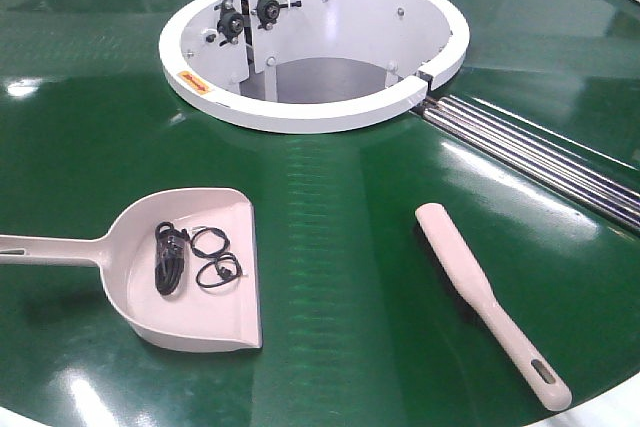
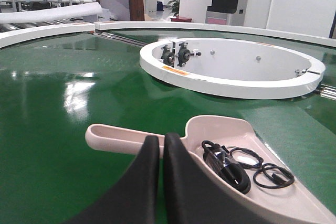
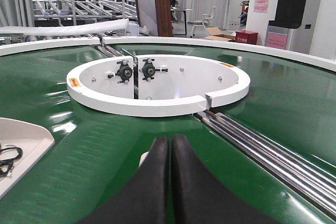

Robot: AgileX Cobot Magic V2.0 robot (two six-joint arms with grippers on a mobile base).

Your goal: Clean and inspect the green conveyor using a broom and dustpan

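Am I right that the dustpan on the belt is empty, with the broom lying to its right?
Not quite. The dustpan is not empty: black cables lie coiled inside it, as the exterior front-facing view shows. The rest holds: the broom lies to its right on the green conveyor.

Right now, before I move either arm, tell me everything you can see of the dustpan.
The dustpan is pale pink-beige, plastic by the look of it, with a wide flat mouth, raised sides and a long straight handle. It lies flat on the green conveyor, near the white ring-shaped hub, mouth toward the broom, which lies apart from it. Inside sit a bundled black cable and two small black wire loops. From the left wrist view, the left hand hovers well back from the dustpan, fingers together, holding nothing.
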